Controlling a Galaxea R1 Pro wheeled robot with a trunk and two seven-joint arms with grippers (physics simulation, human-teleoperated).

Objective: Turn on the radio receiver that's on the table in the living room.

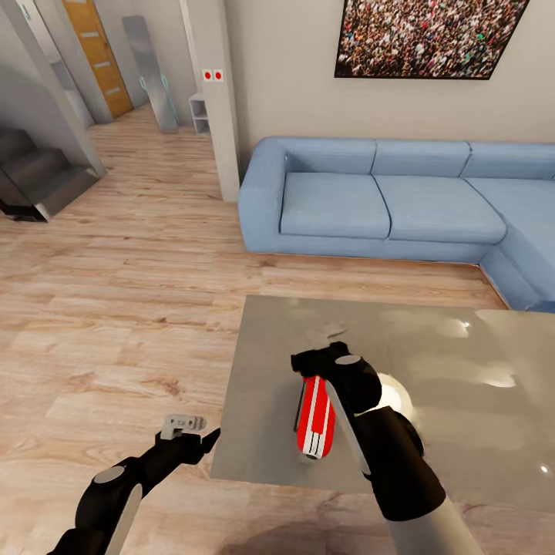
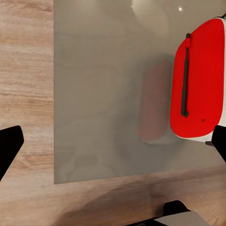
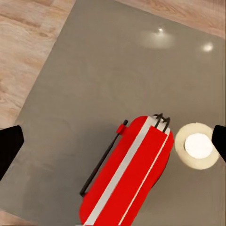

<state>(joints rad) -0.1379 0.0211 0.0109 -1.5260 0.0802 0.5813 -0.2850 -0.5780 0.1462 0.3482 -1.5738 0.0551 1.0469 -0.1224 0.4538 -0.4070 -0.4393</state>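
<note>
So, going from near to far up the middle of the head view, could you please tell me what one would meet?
The radio receiver on the table → a strip of wood floor → the blue sofa → the crowd picture on the wall.

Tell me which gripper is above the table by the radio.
The right gripper, over the grey table at the red radio receiver. The left gripper hangs over the wood floor beside the table.
</note>
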